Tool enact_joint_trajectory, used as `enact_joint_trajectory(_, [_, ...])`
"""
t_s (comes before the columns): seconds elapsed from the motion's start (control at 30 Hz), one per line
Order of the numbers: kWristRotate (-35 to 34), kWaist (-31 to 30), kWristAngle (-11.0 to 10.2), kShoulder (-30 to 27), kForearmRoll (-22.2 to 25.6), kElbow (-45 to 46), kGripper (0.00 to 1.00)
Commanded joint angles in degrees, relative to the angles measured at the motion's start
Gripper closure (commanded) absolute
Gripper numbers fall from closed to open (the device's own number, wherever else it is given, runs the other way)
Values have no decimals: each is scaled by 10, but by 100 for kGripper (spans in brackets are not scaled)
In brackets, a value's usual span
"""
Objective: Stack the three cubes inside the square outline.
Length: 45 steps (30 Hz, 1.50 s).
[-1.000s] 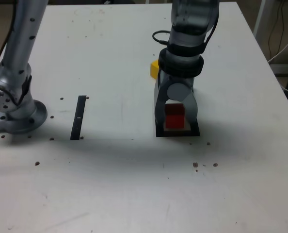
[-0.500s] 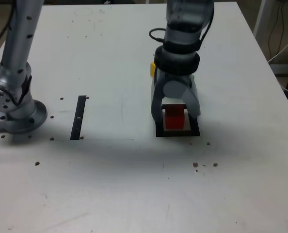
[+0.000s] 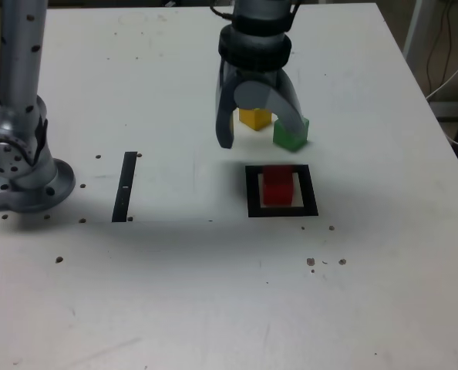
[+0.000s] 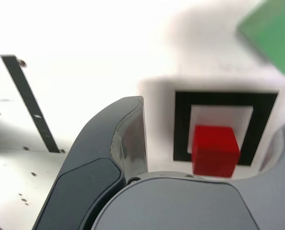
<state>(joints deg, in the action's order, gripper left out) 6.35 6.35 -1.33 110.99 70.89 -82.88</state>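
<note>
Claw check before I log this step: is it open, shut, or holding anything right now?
Claw: open, holding nothing; the red cube sits free in the square outline.

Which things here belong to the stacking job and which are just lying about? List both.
Job:
red cube, inside the square outline
yellow cube
green cube
gripper, open and empty

Lying about:
black strip
small dark specks on the table
</note>
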Motion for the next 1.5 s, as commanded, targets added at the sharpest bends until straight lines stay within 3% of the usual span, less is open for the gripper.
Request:
enact_joint_trajectory(0.0, [15, 18, -3, -6, 6, -4, 1])
enact_joint_trajectory(0.63, [181, 175, -36, 37, 50, -87, 1])
enact_joint_trajectory(1.03, [245, 192, -50, 64, 58, -123, 1])
enact_joint_trajectory(1.47, [467, 192, -55, 60, 25, -123, 1])
